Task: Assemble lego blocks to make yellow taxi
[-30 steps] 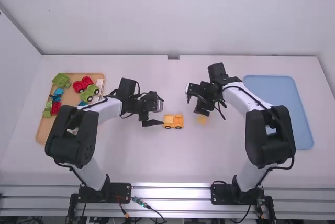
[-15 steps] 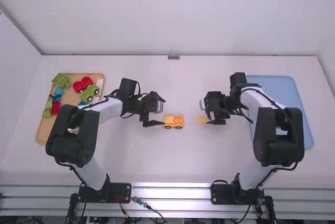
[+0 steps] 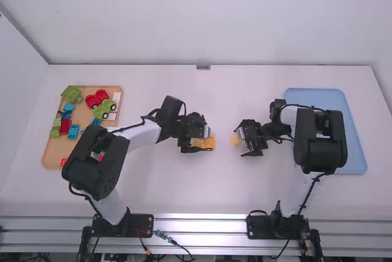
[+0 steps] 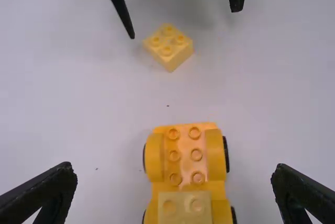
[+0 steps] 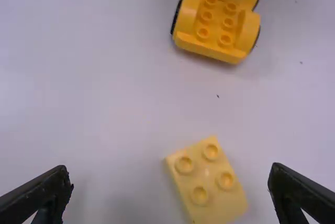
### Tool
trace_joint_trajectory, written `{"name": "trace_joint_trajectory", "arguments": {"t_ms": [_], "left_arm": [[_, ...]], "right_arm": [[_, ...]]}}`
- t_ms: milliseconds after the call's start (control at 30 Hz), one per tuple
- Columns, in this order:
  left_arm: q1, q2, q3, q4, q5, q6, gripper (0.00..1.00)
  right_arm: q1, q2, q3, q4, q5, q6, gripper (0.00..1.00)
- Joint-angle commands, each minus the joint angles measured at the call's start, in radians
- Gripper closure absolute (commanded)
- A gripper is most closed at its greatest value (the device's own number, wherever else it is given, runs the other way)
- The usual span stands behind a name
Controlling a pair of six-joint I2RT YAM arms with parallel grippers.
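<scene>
Nearest, at the bottom of the high view, both arms are seen mounted on a metal rail (image 3: 199,225). Beyond it, on the white table (image 3: 165,182), an orange-yellow car (image 3: 209,143) is placed near the middle, wheels down. The left gripper (image 3: 204,133) is held over it with fingers spread wide, the car lying between them in the left wrist view and not pinched. A pale yellow brick (image 4: 184,208) is fixed on the car's end nearer the left gripper; on the other end, bare studs are left showing between two raised fenders. To the right of the car, and apart from it, a loose pale yellow block (image 3: 234,141) with four studs is set flat, studs up, at a slant to the car. The right gripper (image 3: 241,141) is held over the block, its fingers also parted, and nothing is gripped. At the left, a brown tray (image 3: 54,159) is partly hidden by the left arm; red, green and blue pieces are held in it, with a green vehicle (image 3: 71,94) at its far end. At the right, a blue tray (image 3: 318,98) is partly covered by the right arm. Farthest off, the table is bounded by a pale wall (image 3: 202,17).
</scene>
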Motion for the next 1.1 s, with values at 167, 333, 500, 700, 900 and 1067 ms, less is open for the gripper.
{"name": "trace_joint_trajectory", "arguments": {"t_ms": [167, 333, 500, 700, 900, 1067], "left_arm": [[0.026, 0.002, -0.009, 0.001, 0.006, -0.003, 0.01], [0.041, 0.002, -0.009, -0.006, -0.023, -0.007, 0.01], [0.046, 0.002, -0.009, -0.021, -0.023, -0.007, 0.01], [0.047, 0.002, -0.009, -0.038, -0.027, -0.006, 0.01], [0.046, 0.001, -0.009, -0.043, -0.047, -0.007, 0.01], [0.042, 0.0, -0.009, -0.051, -0.05, -0.007, 0.01]], "right_arm": [[-0.002, 0.053, 0.044, 0.061, -0.113, -0.047, 0.01], [0.01, 0.054, 0.064, 0.022, -0.098, -0.028, 0.01], [0.046, 0.054, 0.068, 0.042, -0.04, 0.058, 0.03], [0.079, 0.054, 0.067, 0.089, 0.058, 0.209, 0.06], [0.071, 0.054, 0.067, 0.082, 0.085, 0.232, 0.05], [0.07, 0.054, 0.066, 0.09, 0.126, 0.269, 0.12]]}}
